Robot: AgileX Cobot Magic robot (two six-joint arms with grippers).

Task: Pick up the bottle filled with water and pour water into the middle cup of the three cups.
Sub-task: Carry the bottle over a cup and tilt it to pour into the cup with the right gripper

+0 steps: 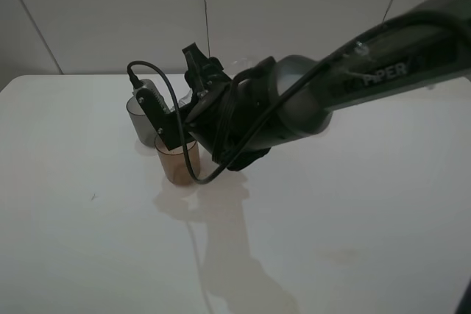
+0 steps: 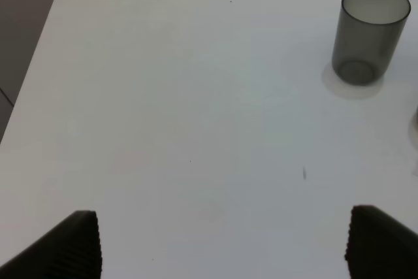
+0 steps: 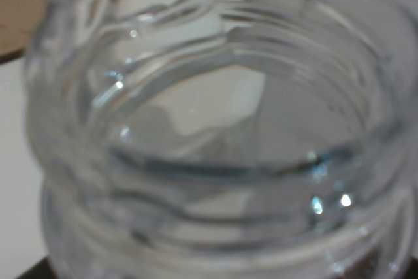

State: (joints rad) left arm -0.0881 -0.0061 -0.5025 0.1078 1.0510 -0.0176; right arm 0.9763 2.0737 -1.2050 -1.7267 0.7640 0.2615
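My right arm reaches across to the left of the table, and its gripper [image 1: 196, 79] is shut on the clear bottle [image 3: 222, 135], tilted above the amber-brown middle cup [image 1: 176, 163]. The bottle's wide threaded neck fills the right wrist view, with clear water [image 3: 215, 181] showing inside it. A corner of the amber cup [image 3: 13, 11] shows beside the bottle. The smoky grey cup [image 1: 136, 114] stands just behind and left of the amber one, and also shows in the left wrist view [image 2: 369, 34]. The arm hides the mauve-pink cup. My left gripper [image 2: 222, 246] is open and empty above bare table.
The white table [image 1: 88, 240] ends at a pale wall [image 1: 110, 12] behind the cups. The right arm's black cable [image 1: 173, 101] loops over the cups. The table's left corner and edge [image 2: 49, 17] show in the left wrist view.
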